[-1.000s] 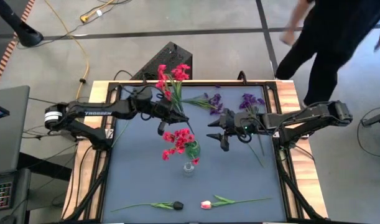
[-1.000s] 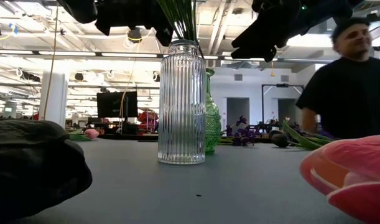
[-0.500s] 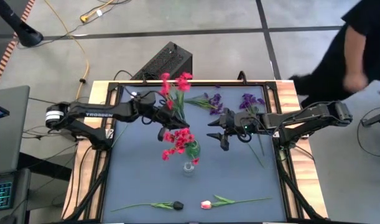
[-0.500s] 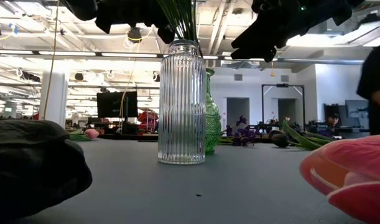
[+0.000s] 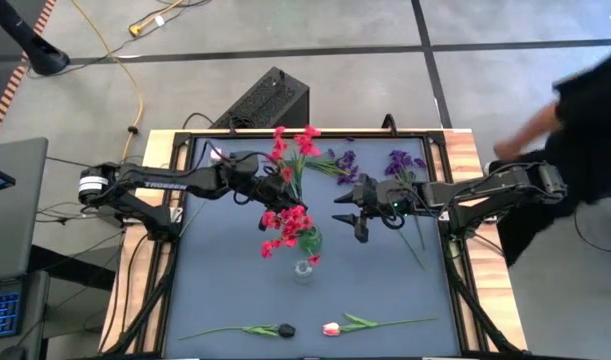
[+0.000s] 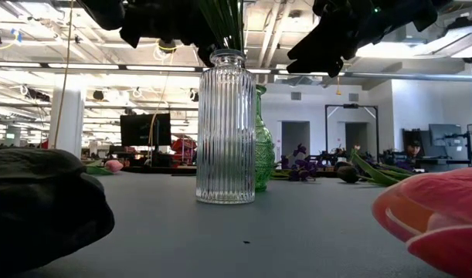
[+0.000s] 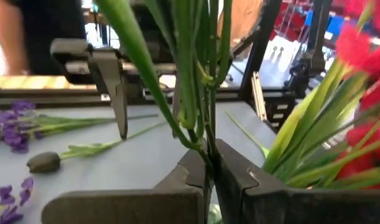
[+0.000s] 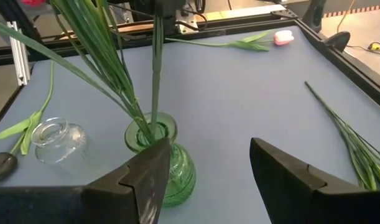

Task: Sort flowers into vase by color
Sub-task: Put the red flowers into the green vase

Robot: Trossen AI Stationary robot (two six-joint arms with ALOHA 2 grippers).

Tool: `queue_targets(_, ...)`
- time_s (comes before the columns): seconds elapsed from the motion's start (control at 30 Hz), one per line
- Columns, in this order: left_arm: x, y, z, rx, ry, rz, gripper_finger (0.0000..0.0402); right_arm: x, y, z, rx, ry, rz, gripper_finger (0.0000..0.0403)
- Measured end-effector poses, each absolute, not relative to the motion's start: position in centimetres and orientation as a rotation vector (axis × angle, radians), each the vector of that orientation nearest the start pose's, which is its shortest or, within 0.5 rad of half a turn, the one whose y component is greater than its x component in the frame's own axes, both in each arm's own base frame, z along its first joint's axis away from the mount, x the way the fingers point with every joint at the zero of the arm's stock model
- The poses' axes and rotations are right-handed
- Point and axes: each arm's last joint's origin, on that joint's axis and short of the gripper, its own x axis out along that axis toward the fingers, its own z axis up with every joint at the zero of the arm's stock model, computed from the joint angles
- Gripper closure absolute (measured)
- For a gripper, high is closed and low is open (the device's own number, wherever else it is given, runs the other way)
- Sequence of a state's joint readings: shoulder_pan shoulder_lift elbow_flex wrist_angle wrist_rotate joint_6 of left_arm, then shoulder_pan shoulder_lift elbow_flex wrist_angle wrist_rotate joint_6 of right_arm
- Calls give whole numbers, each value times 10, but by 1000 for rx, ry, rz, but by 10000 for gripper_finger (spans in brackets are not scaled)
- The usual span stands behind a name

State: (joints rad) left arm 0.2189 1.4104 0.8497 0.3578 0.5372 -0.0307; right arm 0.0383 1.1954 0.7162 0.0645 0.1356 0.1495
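High view showed the left gripper (image 5: 268,186) above the back half of the grey table (image 5: 215,280), its fingers clamped together on the green stems of a red flower bunch (image 5: 293,145) whose blossoms reached toward the table's back edge. Just in front of it, another red bunch (image 5: 285,225) stood in the green vase (image 5: 310,241), with the clear ribbed vase (image 5: 302,269) beside it, toward the front edge.

The right gripper (image 5: 353,210) hung to the right of the green vase, fingers wide apart and holding nothing. 2 purple clusters (image 5: 340,162) lay at the back of the table, and a loose green stem (image 5: 417,250) lay on the right.

Near the front edge lay a dark tulip (image 5: 285,330) and a pink-white tulip (image 5: 331,328), blossoms close together.

A person in dark clothes (image 5: 585,110) was beyond the table's right side.
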Motion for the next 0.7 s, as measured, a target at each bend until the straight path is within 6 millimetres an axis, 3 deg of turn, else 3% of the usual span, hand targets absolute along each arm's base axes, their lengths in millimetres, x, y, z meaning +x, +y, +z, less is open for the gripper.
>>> queue_targets(0.43, 304, 50, 263, -39, 213, -329, 401, 257, 6, 251, 103, 402, -125, 154)
queue_targets(0.7, 310, 49, 251, -41, 247, -344, 401, 257, 6, 251, 91, 402, -122, 154)
